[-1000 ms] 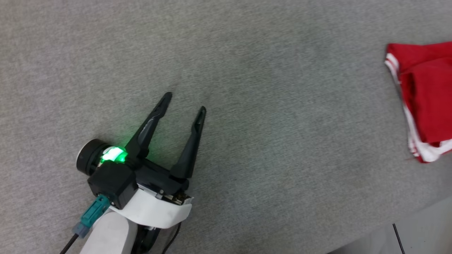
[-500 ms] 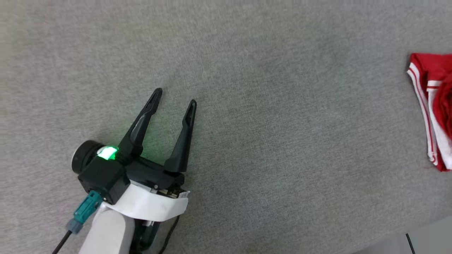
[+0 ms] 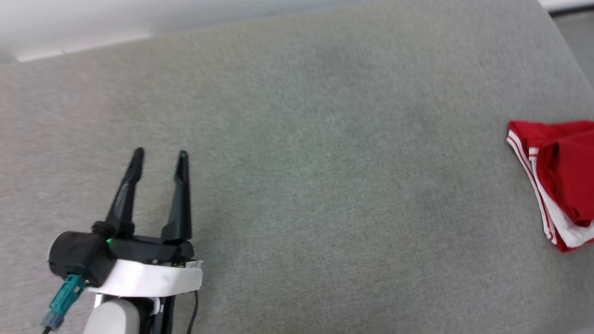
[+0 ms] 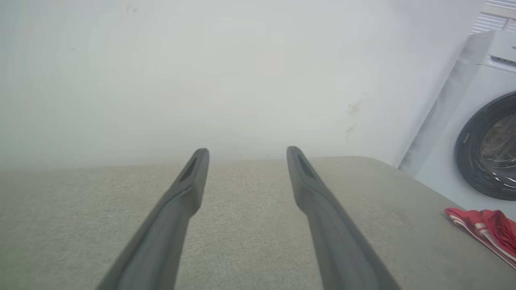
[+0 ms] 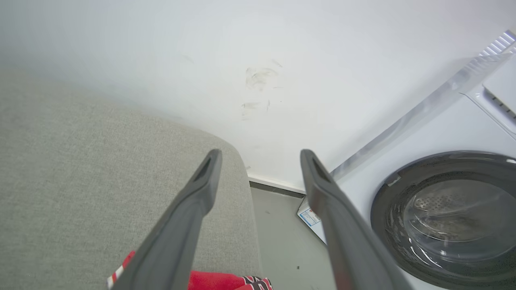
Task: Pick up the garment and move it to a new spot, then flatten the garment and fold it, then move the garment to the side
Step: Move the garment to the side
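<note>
Grey cushion (image 3: pixel 325 162) w/ garment (image 3: pixel 561 176) at R edge, washer (image 5: pixel 443 133) beyond; L fingers (image 3: pixel 178 204), R fingers (image 5: pixel 187 217) both spread, empty.

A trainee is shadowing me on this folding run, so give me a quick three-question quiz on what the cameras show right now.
1. True or false: the left gripper is holding the red jersey.
2. In the head view, the jersey lies on the grey padded surface at: A) its left side, B) its middle, C) its right side.
3. In the right wrist view, which appliance stands beyond the open fingers of the right gripper?
Key: 1 false, its fingers are open and empty; 2 C; 3 a washing machine.
</note>
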